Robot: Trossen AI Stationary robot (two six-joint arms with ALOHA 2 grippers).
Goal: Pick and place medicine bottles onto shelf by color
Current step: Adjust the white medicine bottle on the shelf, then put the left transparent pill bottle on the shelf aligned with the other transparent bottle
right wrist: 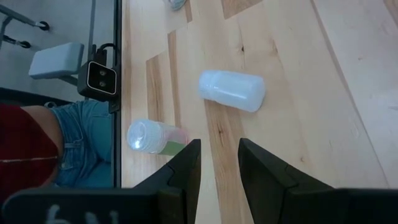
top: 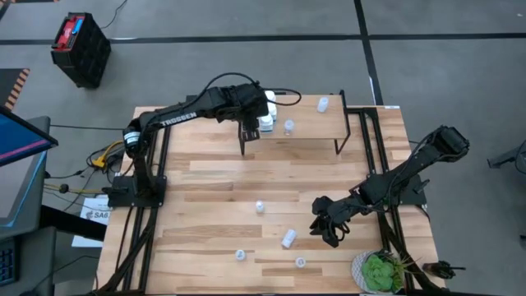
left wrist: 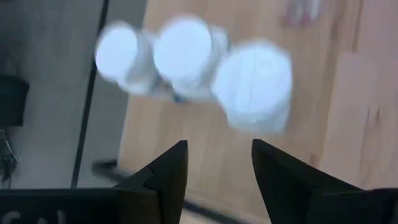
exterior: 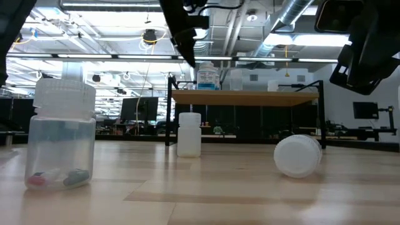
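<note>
The shelf (top: 316,136) stands at the table's far side. Three white bottles (left wrist: 186,53) stand close together at its left end (top: 266,117). Two pale blue bottles (top: 289,127) (top: 322,104) stand farther right on it. My left gripper (left wrist: 217,162) is open above the white bottles and touches none. My right gripper (right wrist: 219,165) is open and empty above the table's near right part (top: 329,226). A white bottle (right wrist: 231,90) lies on its side on the table to its left. A translucent bottle (right wrist: 152,137) stands near the front edge.
More bottles stand on the table: a white one (exterior: 189,133) near the middle (top: 260,206) and a pale one near the front edge (top: 240,256) (top: 301,262). A green plant (top: 380,271) sits at the front right corner. A person (right wrist: 43,149) stands beyond the near edge.
</note>
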